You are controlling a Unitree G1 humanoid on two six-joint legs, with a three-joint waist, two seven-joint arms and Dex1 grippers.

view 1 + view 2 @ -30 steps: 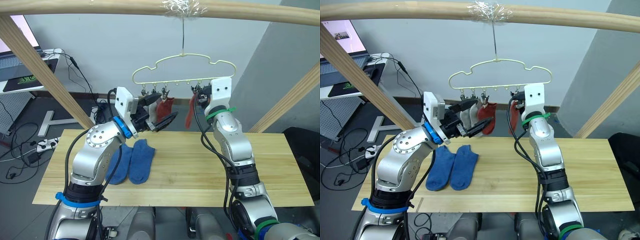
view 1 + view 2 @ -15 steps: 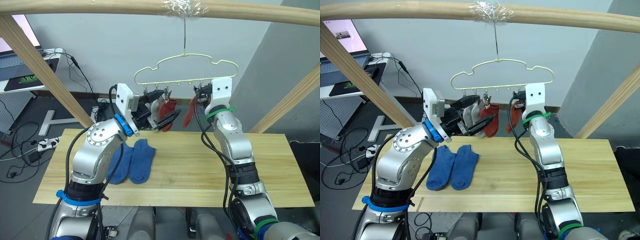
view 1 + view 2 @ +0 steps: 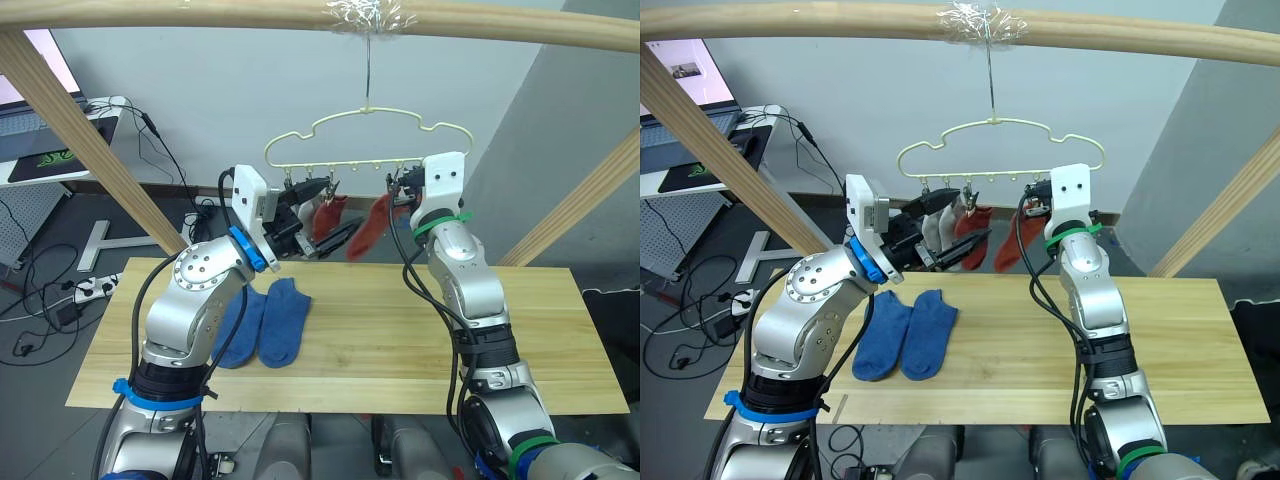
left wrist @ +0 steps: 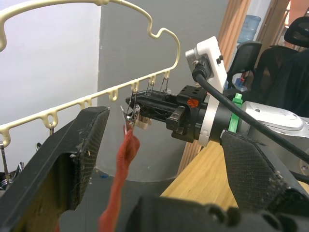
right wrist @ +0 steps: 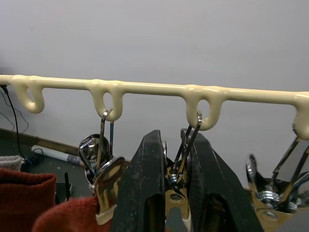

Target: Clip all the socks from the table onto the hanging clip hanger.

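The pale-yellow clip hanger (image 3: 366,134) hangs from the top beam. Two blue socks (image 3: 266,321) lie side by side on the table (image 3: 420,330) at its left. Light grey socks (image 3: 937,228) and a rust red sock (image 3: 329,213) hang from the hanger's left clips. A second rust red sock (image 3: 367,227) dangles slanted from a clip near the middle. My right gripper (image 3: 396,183) is shut on a metal clip (image 5: 176,180) beside that sock. My left gripper (image 3: 333,210) is open just under the clips, its fingers (image 4: 72,159) wide apart to the left of the slanted red sock (image 4: 121,164).
A thick wooden beam (image 3: 200,12) spans the top, with slanted wooden posts at left (image 3: 90,150) and right (image 3: 580,200). A desk with a laptop (image 3: 40,140) and floor cables (image 3: 45,300) stand behind the table's left end.
The second red sock has swung from hanging straight to slanting toward my left gripper. The left gripper has risen slightly toward the clips. The right gripper stays at its clip.
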